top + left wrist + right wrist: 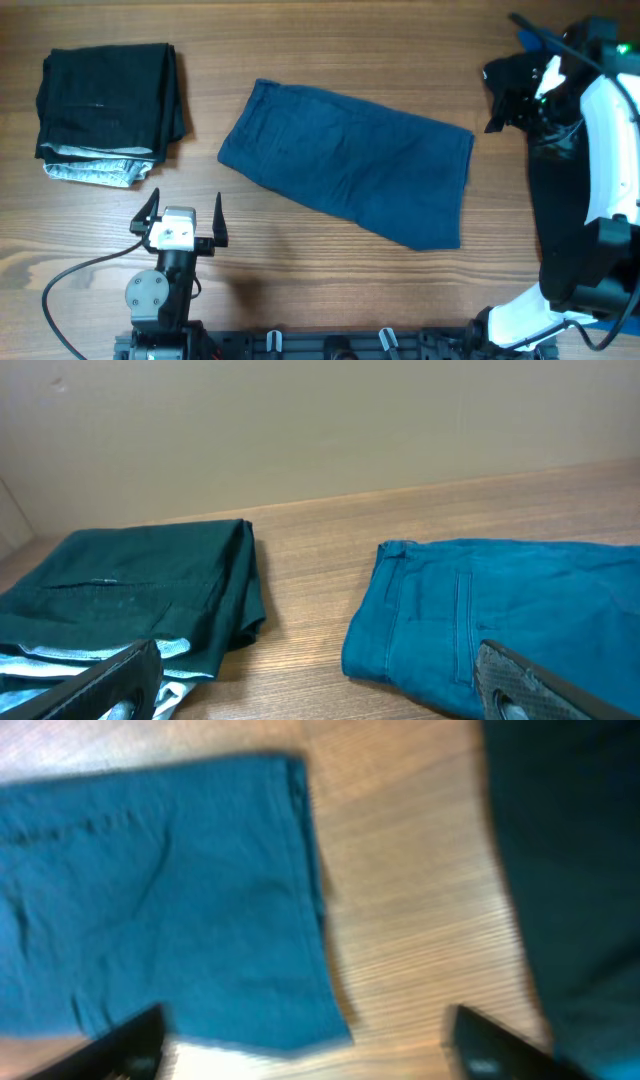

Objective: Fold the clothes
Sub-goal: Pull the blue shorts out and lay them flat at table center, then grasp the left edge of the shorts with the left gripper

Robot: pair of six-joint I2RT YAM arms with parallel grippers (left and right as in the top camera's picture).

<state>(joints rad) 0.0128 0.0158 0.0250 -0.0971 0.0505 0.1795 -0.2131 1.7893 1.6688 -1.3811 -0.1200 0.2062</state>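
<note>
The dark navy-blue shorts lie flat on the wooden table as a slanted, roughly rectangular shape. They also show in the left wrist view and the right wrist view. My left gripper is open and empty, in the air in front of the shorts' left end; its fingers frame bare wood. My right gripper is open and empty, in the air past the shorts' right edge; its fingers span that edge and bare wood.
A folded stack stands at the far left: a black garment on top of a light grey one, also in the left wrist view. A dark garment lies at the right under the right arm, also in the right wrist view.
</note>
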